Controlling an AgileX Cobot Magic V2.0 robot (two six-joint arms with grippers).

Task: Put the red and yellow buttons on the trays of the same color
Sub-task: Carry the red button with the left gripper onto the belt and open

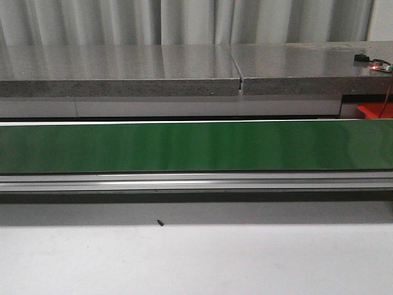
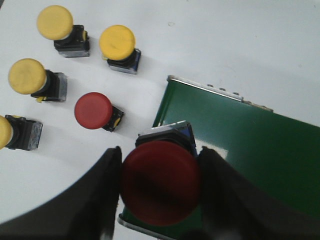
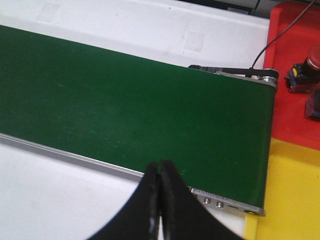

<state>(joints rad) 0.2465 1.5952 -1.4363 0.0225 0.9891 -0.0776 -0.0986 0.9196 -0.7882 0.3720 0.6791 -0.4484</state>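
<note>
Red mushroom-head push button [image 2: 161, 181] sitting clamped between left gripper [image 2: 159, 192] jaws, hovering over green conveyor belt [image 2: 250, 145] end; right gripper [image 3: 160, 192] jaws resting together, empty

A conveyor belt [image 1: 196, 146] runs across the table [image 1: 196, 261] from left to right, with a raised counter [image 1: 123, 70] behind it. In the left wrist view, a button [image 2: 161, 180] sits between the left gripper's [image 2: 160, 187] fingers over one end of the belt, and five more buttons lie on the table beside that end: one [image 2: 95, 111] nearest the belt, the other four [image 2: 119, 45] [image 2: 57, 26] [image 2: 30, 79] [image 2: 10, 132] farther out. In the right wrist view, two trays [image 3: 295, 80] [image 3: 292, 200] sit side by side against the belt's other end; one holds two buttons [image 3: 305, 72]. The right gripper [image 3: 160, 200] hangs over the belt's near edge.
</note>
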